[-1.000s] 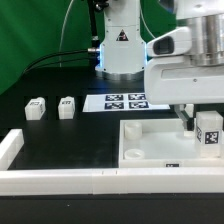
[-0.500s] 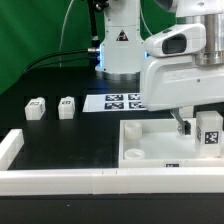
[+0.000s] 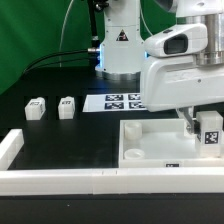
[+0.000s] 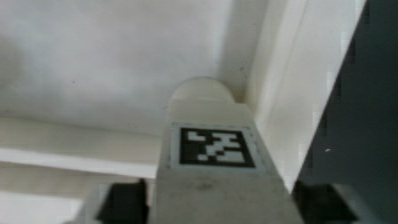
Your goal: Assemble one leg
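My gripper (image 3: 203, 128) is closing on a white leg (image 3: 209, 131) with a black-and-white tag. The leg is upright at the near right part of the large white tray (image 3: 150, 158). In the wrist view the leg (image 4: 215, 150) fills the middle between my two dark fingertips (image 4: 121, 203), its rounded end close to the tray's inner corner (image 4: 240, 75). I cannot tell whether the leg touches the tray. Two more legs (image 3: 36, 107) (image 3: 67, 106) lie on the black table at the exterior view's left.
The marker board (image 3: 122, 101) lies flat behind the tray, before the arm's base (image 3: 118, 55). A white rail (image 3: 60, 180) runs along the table's front edge, with a short side piece (image 3: 9, 148) at the left. A round boss (image 3: 133, 154) sits in the tray.
The arm shifted slightly to the exterior view's left while the leg stayed still between one second and half a second ago. Since then the leg has barely moved.
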Tool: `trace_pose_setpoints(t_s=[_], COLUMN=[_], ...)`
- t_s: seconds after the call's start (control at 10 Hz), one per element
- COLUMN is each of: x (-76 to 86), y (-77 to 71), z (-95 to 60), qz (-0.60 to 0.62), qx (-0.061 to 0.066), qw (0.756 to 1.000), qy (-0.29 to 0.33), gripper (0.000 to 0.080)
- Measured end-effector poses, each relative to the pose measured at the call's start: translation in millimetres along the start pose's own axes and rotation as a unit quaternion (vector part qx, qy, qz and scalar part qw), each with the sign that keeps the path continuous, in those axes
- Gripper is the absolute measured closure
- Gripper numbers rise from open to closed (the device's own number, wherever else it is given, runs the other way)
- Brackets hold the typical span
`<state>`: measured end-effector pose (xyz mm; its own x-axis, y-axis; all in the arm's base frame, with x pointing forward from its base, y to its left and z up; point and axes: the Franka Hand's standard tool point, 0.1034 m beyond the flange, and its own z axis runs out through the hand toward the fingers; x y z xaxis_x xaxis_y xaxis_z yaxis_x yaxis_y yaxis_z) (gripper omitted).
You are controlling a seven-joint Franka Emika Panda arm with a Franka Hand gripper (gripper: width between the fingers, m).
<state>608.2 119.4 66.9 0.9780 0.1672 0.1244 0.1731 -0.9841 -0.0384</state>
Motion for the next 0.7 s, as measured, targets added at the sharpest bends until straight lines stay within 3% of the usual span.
trace_pose_setpoints(t_s=[0.4, 0.7], x=[-0.1, 0.2], y=[0.9, 4.9], z=[0.0, -0.2], qz=[0.05, 0.229], qx=[0.003, 0.017], qw=[0.999, 0.973], qy=[0.0, -0.001], gripper=[0.0508, 0.0508])
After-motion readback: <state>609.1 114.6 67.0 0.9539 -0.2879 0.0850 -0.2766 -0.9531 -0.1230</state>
